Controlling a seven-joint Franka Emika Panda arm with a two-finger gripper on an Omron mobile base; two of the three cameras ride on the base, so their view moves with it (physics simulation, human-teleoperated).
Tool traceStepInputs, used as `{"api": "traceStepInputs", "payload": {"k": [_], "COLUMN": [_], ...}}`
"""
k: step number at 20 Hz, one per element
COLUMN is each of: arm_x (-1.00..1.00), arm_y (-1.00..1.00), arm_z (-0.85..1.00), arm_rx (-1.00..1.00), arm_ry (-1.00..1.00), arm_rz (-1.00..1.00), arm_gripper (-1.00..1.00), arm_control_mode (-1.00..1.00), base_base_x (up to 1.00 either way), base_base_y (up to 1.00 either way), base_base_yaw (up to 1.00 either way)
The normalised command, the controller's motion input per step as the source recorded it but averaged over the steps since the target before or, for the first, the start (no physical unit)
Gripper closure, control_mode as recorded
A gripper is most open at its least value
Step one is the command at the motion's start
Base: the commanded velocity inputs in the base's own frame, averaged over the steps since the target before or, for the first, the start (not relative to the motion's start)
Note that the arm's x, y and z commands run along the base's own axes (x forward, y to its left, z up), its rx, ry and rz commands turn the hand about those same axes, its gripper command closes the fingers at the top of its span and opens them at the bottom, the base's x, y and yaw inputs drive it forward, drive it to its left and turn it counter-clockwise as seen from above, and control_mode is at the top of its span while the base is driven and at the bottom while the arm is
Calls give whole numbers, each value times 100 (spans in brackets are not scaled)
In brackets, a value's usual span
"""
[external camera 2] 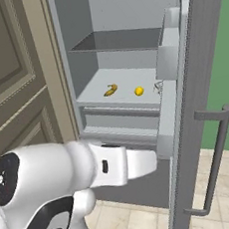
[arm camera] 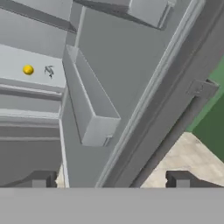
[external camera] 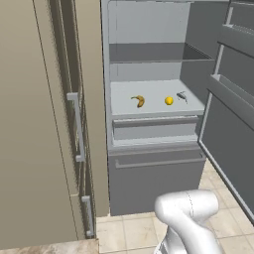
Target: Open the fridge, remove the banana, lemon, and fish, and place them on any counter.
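Fridge [external camera: 149, 173] door stands open. Banana [external camera: 138, 101], lemon [external camera: 169, 100] and fish [external camera: 182, 96] sit on middle shelf, fish at lemon's 3 o'clock. Hand [arm camera: 109, 180] released, empty, near door; should swing toward shelf, clearing door bins.

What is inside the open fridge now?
On one shelf of the fridge lie the banana, the lemon and the fish. The lower drawer is closed, so its contents are hidden.

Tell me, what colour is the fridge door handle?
The handle is matte grey, clearest in the right base view.
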Motion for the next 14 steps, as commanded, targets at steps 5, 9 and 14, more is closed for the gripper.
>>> {"api": "traceStepInputs", "payload": {"k": [5,9,14], "arm_x": [-75,-8,34], "arm_y": [0,17,53], "arm_z": [53,93,67], "arm_rx": [0,3,5], "arm_ry": [-24,2,34], "arm_rz": [-14,-4,1], "arm_gripper": [-100,-100,-100], "arm_control_mode": [-100,-100,-100], "base_base_x": [0,0,0], "base_base_y": [0,0,0], "base_base_yaw": [0,0,0]}}
